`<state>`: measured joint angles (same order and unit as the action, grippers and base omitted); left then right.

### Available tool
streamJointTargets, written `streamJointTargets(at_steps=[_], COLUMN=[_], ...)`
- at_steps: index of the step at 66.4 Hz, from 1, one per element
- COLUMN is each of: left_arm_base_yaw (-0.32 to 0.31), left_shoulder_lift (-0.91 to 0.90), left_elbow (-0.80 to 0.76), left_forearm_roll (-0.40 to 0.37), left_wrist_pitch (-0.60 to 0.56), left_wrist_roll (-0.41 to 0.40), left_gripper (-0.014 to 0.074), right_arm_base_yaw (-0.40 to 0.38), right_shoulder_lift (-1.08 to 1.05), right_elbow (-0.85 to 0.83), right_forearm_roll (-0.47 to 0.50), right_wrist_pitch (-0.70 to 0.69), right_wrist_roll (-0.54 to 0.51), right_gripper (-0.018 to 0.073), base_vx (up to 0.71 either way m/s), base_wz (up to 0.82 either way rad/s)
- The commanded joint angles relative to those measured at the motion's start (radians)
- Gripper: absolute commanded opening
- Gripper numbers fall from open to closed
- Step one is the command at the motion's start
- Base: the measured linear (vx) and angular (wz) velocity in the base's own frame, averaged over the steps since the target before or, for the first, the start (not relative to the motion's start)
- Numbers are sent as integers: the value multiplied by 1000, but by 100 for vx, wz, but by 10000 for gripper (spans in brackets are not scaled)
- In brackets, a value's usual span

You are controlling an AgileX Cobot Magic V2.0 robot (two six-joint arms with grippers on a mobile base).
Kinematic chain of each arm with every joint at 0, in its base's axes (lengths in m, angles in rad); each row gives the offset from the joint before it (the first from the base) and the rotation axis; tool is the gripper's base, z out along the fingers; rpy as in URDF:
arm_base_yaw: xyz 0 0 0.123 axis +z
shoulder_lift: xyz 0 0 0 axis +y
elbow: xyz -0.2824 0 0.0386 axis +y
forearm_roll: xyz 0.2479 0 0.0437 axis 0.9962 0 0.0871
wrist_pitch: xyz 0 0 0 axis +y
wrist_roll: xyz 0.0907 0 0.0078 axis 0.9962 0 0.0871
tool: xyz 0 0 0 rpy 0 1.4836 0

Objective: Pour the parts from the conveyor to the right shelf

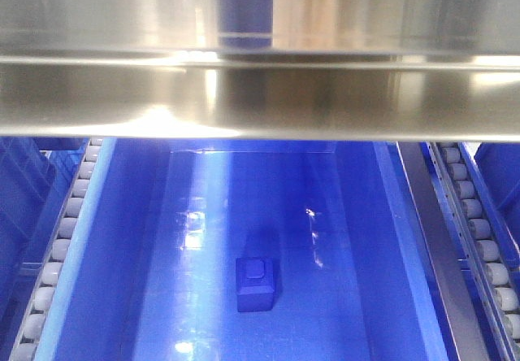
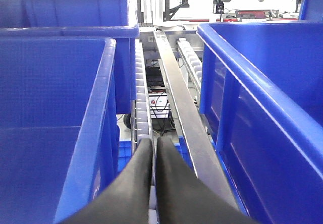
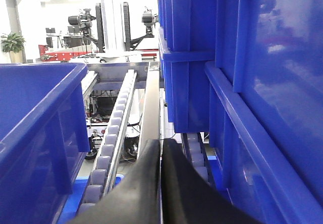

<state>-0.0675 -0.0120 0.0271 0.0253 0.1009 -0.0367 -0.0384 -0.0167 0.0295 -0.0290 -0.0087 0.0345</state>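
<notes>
Front view: a small bright-blue block with a square stud on top rests upright on the floor of a glossy blue bin, flanked by white roller rails under a stainless-steel shelf beam. Left wrist view: the left pincer, fingers pressed together and holding nothing, lies over a steel rail between two blue bins. Right wrist view: the right pincer, likewise closed and empty, points along a roller rail beside stacked blue bins.
</notes>
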Motion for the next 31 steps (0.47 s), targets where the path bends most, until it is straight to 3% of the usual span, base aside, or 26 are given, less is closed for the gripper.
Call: streamJointTargets(at_steps=[1,31], left_arm_base_yaw=[-5,-5], left_shoulder_lift=[-12,-12], left_elbow=[-19,-19], left_forearm_roll=[-6,-6], left_wrist_pitch=[-79,-79], left_wrist_roll=[-8,-8], left_gripper=[-6,-6], right_arm_base_yaw=[-1,-1], right_shoulder_lift=[-8,-8], right_elbow=[8,8], right_forearm_roll=[-3,-3], right_wrist_pitch=[-78,-78], right_wrist_roll=[0,0], right_gripper=[-9,-9], base_vx=[0,0], base_wz=[0,0])
